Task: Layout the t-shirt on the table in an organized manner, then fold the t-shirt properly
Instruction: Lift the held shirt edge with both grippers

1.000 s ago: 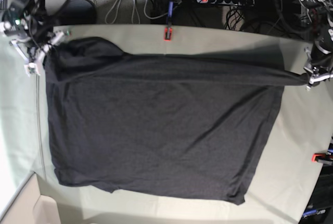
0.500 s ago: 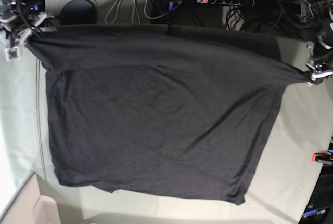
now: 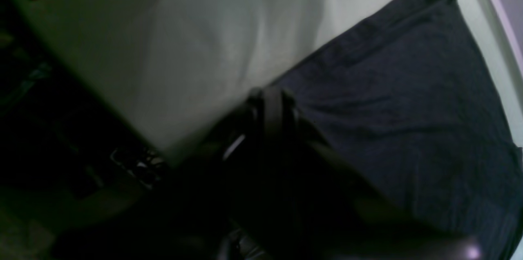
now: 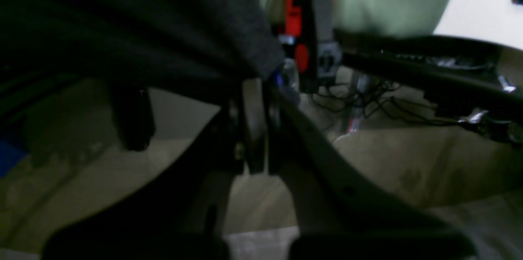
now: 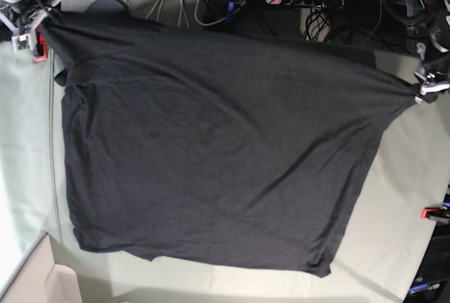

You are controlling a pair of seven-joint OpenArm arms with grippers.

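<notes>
Upper corners of the frame: my left fingers (image 5: 418,97) and right fingers (image 5: 43,24) each pinch an edge of the dark t-shirt (image 5: 211,169), presumably to draw it flat across the pale surface (image 5: 404,176).

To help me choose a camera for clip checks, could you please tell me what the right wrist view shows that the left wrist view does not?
Only the right wrist view: a white surface at top right.

Only the left wrist view: the shirt's far corner, lying on the pale table.

Both: dark fingers at the shirt, and something red.
</notes>
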